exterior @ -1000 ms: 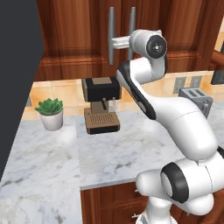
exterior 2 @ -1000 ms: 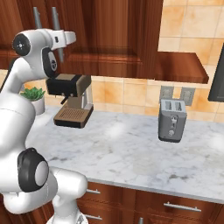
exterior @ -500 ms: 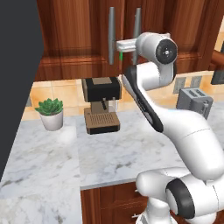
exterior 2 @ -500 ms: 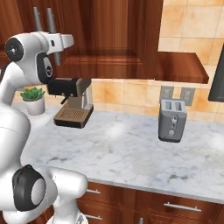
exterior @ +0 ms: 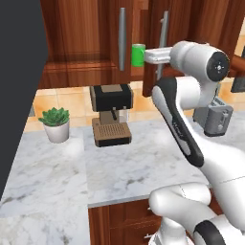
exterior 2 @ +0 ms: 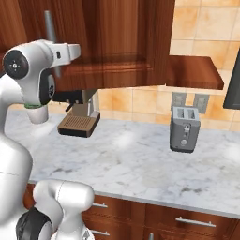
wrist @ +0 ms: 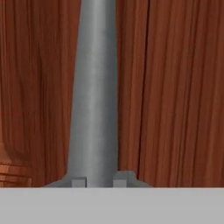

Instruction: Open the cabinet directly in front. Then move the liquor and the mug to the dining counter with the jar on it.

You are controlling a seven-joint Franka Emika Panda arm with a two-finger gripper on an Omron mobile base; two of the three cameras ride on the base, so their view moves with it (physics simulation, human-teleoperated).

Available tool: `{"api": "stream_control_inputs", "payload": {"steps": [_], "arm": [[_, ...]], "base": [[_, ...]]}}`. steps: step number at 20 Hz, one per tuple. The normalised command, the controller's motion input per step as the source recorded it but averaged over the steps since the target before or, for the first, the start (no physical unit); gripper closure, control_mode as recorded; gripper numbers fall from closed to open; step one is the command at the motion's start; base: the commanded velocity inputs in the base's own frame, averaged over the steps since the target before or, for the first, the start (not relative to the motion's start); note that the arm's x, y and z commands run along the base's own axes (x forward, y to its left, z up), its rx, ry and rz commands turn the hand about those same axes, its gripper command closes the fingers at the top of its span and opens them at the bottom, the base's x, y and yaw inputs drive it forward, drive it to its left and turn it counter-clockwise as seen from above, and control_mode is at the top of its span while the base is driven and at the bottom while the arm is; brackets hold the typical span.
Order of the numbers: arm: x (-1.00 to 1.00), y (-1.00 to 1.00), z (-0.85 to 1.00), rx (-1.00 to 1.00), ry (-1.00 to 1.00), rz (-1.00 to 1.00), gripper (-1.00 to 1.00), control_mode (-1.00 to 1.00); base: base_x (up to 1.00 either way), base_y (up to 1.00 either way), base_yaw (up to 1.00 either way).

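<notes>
Gripper (wrist: pixel 97 181) straddling the right door's grey handle (wrist: pixel 94 87), whether gripping or slackening impossible to tell. Cabinet (exterior: pixel 86 33) sitting upper centre, right door ajar, green mug (exterior: pixel 138 54) showing in the gap. Advising pulling along the hinge arc, keeping fingers square on the bar.

White arm's hand raised against the cabinet (exterior 2: pixel 126 42) by its grey handle (exterior 2: pixel 49 28); toaster (exterior 2: pixel 184 128) on marble worktop (exterior 2: pixel 140 164)

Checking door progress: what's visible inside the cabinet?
Through the gap beside the right door, a green mug shows. The rest of the cabinet interior is covered by the doors; no liquor visible.
</notes>
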Motion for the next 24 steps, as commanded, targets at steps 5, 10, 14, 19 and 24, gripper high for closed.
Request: {"api": "stream_control_inputs", "payload": {"steps": [5, 10, 14, 19, 24], "arm": [[-0.73, -0.61, 0.00, 0.04, 0.00, 0.13, 1.00, -1.00], [-0.60, -0.61, 0.00, 0.02, 0.00, 0.16, 1.00, -1.00], [-0.44, -0.53, 0.00, 0.01, -0.02, 0.15, 1.00, -1.00], [-0.24, -0.26, 0.00, 0.02, -0.03, 0.00, -1.00, -1.00], [-0.24, 0.00, 0.07, -0.03, -0.08, 0.00, -1.00, -1.00]], "base": [[0.00, 0.00, 0.00], [0.00, 0.00, 0.00], [0.00, 0.00, 0.00], [0.00, 0.00, 0.00], [0.00, 0.00, 0.00]]}}
